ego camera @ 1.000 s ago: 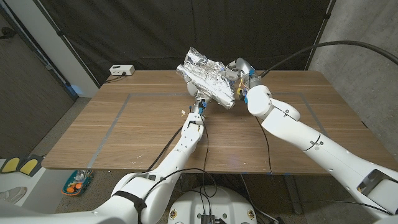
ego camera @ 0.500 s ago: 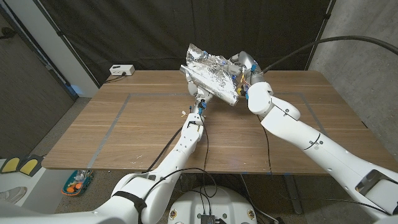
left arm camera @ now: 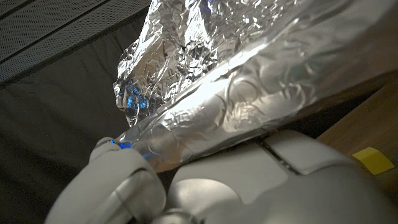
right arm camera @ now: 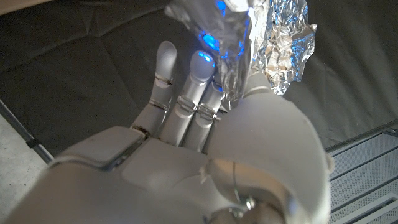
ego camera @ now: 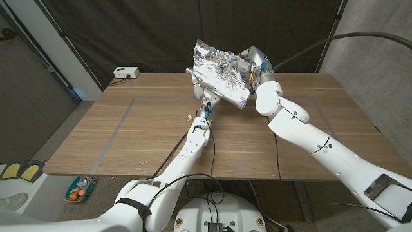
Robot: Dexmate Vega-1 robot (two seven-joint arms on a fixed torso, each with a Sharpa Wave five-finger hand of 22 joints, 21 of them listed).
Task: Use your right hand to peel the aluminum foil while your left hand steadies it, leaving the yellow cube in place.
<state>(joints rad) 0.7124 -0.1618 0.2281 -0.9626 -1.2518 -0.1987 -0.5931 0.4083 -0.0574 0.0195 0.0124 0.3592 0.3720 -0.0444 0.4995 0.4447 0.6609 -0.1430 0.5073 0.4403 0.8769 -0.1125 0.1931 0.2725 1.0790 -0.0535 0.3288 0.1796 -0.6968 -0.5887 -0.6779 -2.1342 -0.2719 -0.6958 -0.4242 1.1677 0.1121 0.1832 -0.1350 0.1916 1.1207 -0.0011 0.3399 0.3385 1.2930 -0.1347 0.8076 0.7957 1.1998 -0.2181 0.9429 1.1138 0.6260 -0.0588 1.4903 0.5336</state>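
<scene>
The crumpled aluminum foil (ego camera: 219, 72) hangs lifted above the table (ego camera: 129, 142)'s far edge. The right robot hand (ego camera: 252, 64) pinches its upper end; the left robot hand (ego camera: 206, 103) grips its lower edge. A yellow cube (left arm camera: 373, 160) sits on the table under the foil.

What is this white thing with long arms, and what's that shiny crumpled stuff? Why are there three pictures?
It's a robot with two white arms, and each arm ends in a hand with fingers. The wide picture comes from a camera on its head, looking down at a wooden table. The other two come from small cameras on its wrists, so they look close-up and turned around.

The shiny stuff is aluminum foil. The right hand grips one edge of it and holds it up above the far side of the table. The left hand is under the foil at its lower end, and seems to steady it. In the left wrist picture a small yellow cube sits on the table. A white box lies at the far edge.
</scene>
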